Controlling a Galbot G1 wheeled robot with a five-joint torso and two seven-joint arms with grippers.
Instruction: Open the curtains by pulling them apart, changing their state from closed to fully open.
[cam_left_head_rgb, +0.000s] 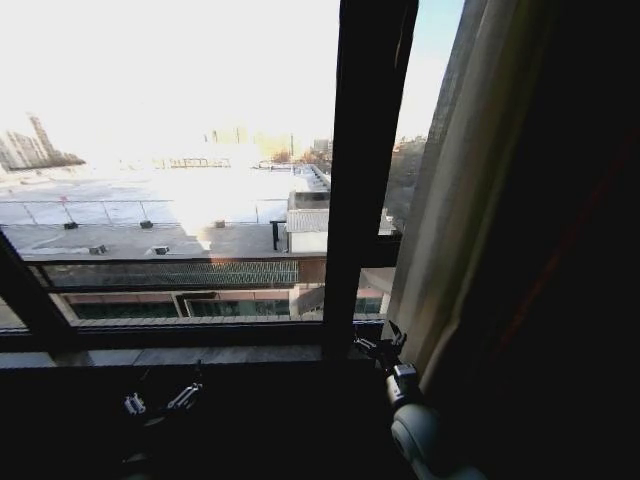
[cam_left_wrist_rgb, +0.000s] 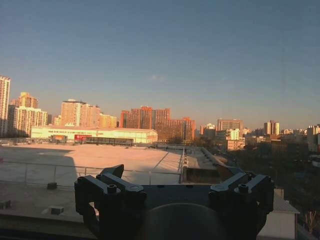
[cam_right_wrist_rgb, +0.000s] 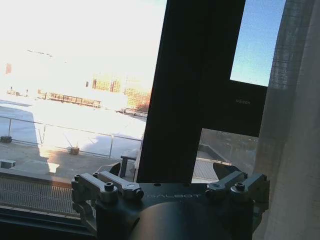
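Right end effector (cam_left_head_rgb: 383, 345) open between window frame (cam_left_head_rgb: 360, 170) and seemingly gathered curtains (cam_left_head_rgb: 450, 200)

The window frame (cam_left_head_rgb: 365, 170) is black. A broad upright bar runs from the top of the head view down to the sill just right of centre. In the right wrist view the same upright (cam_right_wrist_rgb: 192, 75) rises up the middle, and a crossbar branches off it toward the fabric. A low horizontal rail (cam_left_head_rgb: 170, 335) closes the bottom of the glass, and a slanted bar (cam_left_head_rgb: 30, 290) meets it at the far left. Below the rail lies a narrow, pale grey sill (cam_left_head_rgb: 200, 355). The sheer curtain (cam_left_head_rgb: 450, 200) hangs gathered just right of the upright, and its folds fall past the sill's level. A dark drape (cam_left_head_rgb: 560, 250) hangs against its right side.
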